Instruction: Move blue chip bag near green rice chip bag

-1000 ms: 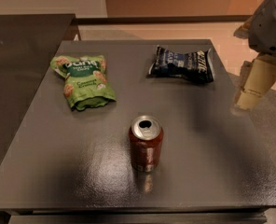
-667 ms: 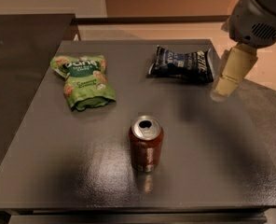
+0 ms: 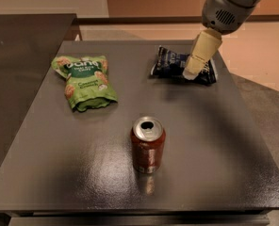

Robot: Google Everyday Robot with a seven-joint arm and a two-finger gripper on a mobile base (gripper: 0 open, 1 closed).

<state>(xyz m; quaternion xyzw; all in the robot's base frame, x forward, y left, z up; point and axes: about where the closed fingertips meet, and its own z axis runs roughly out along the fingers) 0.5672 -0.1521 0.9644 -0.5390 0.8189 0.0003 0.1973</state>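
Note:
The blue chip bag lies crumpled at the back right of the dark grey table. The green rice chip bag lies flat at the back left, well apart from the blue bag. My gripper hangs down from the grey arm at the top right and is over the right half of the blue bag, hiding part of it. I cannot tell whether it touches the bag.
A red soda can stands upright, opened, in the middle front of the table, between and in front of the two bags. A darker counter adjoins on the left. Floor lies beyond the table's right edge.
The arm has swung left and a little back, from beyond the table's right edge to above the blue chip bag. The bags and the can have not moved.

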